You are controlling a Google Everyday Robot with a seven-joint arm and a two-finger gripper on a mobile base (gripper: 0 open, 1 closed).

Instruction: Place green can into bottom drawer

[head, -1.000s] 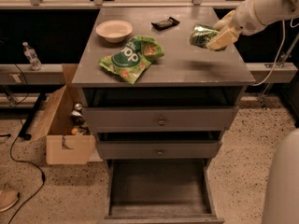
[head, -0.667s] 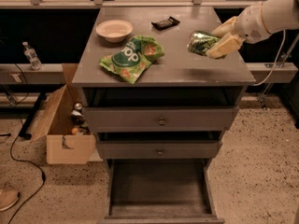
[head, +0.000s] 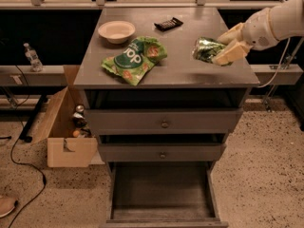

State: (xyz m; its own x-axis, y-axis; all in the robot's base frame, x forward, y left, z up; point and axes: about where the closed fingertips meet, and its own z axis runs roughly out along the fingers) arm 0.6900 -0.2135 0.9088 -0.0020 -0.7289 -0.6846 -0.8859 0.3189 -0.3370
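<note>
The green can (head: 207, 49) is shiny and wrinkled, held above the right side of the cabinet top (head: 180, 70). My gripper (head: 224, 47) reaches in from the right and is shut on the can, one pale finger (head: 230, 54) in front of it and one behind. The can is lifted clear of the top and casts a shadow below. The bottom drawer (head: 161, 194) is pulled open at the foot of the cabinet, its bare grey floor showing, well below and left of the gripper.
On the cabinet top lie a flat green snack bag (head: 133, 60), a pale bowl (head: 116, 31) and a small black object (head: 168, 23). Two shut upper drawers (head: 164, 122) have round knobs. An open cardboard box (head: 66, 127) stands on the floor at left.
My gripper has carried the green can slightly forward and lower over the right side of the cabinet top. Nothing else has moved.
</note>
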